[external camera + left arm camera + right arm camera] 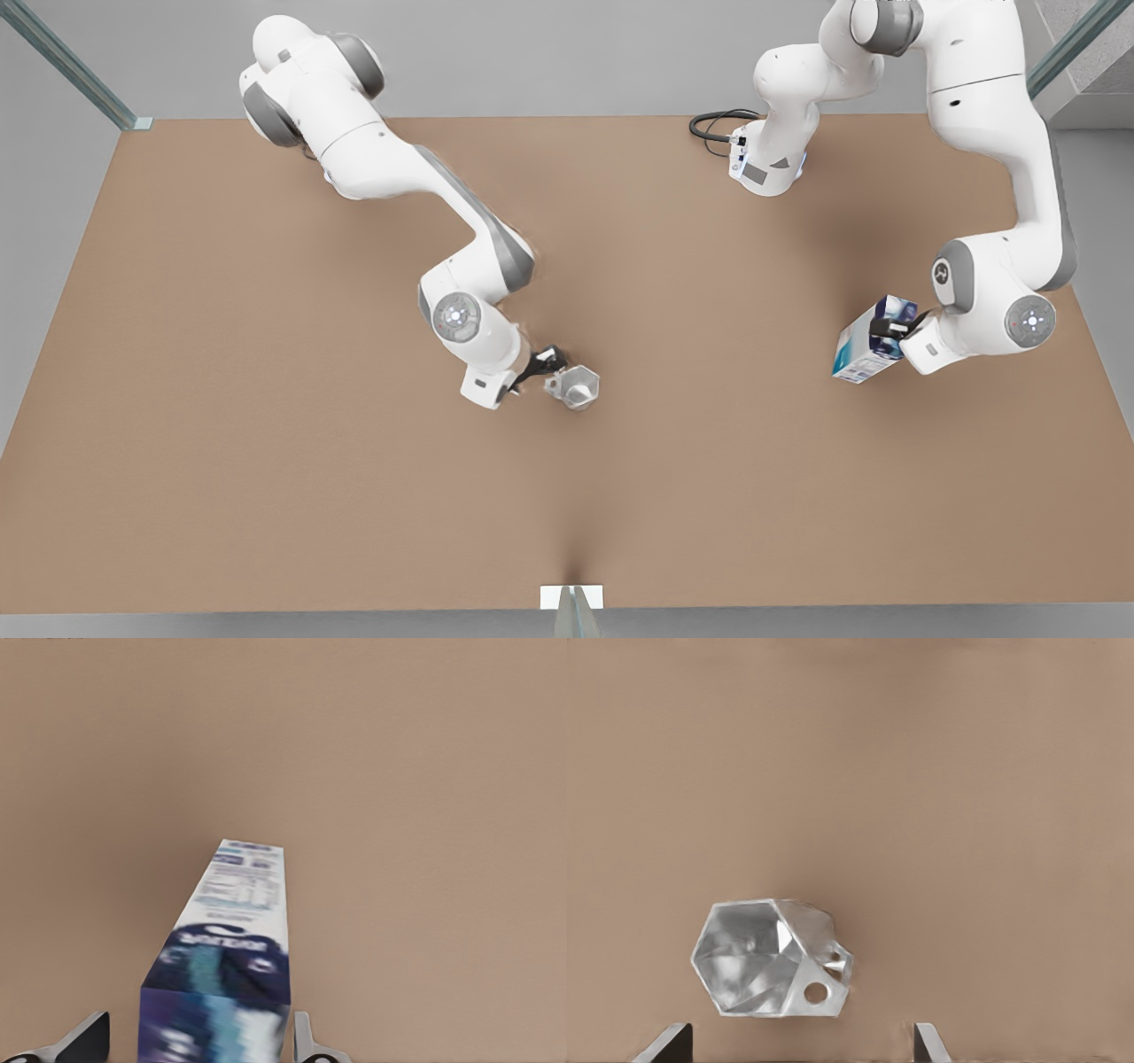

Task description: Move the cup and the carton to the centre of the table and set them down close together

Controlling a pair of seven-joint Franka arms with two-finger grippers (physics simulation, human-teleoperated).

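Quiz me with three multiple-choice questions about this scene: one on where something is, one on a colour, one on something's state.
1. Where is the cup?
A. Near the middle of the table
B. On top of the carton
C. At the table's far edge

2. What colour is the table?
A. White
B. Brown
C. Green

3. How is the carton?
A. Lying flat, alone
B. Tilted, clamped in the left gripper
C. Standing upright beside the cup

Answers:
1. A: in the front view the cup sits near the table's centre, just beyond the open right gripper.
2. B: the surface is plain matte brown in every view.
3. B: the carton leans between the left gripper's fingers, toward the front view's right.
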